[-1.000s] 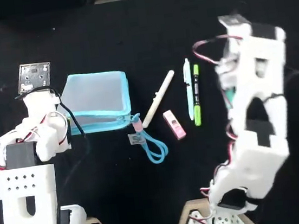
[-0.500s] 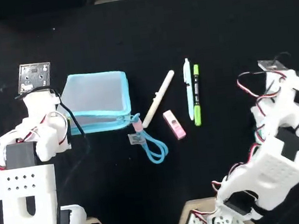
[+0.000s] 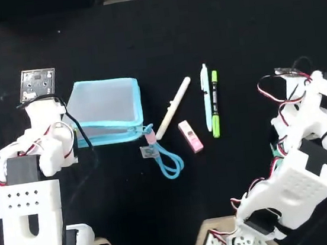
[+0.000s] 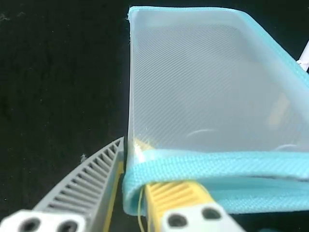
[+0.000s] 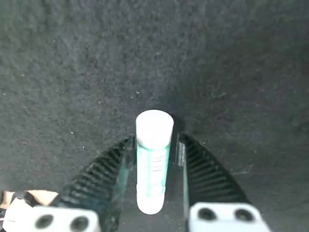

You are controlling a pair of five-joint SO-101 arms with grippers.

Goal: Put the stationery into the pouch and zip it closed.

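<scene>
A translucent pouch [image 3: 105, 109] with a teal zip band lies left of centre, its mouth toward the arms. My left gripper [image 3: 73, 133] is shut on the pouch's [image 4: 207, 96] near left corner; the teal edge sits between the grey and yellow fingers of this gripper [image 4: 131, 191]. A white pen [image 3: 173, 107], a pink eraser [image 3: 190, 136], a white-blue pen [image 3: 206, 96] and a green highlighter [image 3: 214, 104] lie right of the pouch. At the far right, low over the cloth, my right gripper [image 5: 154, 162] is part open around a white and green tube [image 5: 153, 145].
A blue strap loop [image 3: 169, 160] with a pink zip pull [image 3: 149, 137] trails from the pouch's near right corner. A small grey square plate [image 3: 38, 83] is mounted on the left arm. Black cloth [image 3: 141, 35] covers the table.
The right arm has swung away from beside the pens to the far right and dropped lower, then shifted slightly. The left arm and the pouch have not moved.
</scene>
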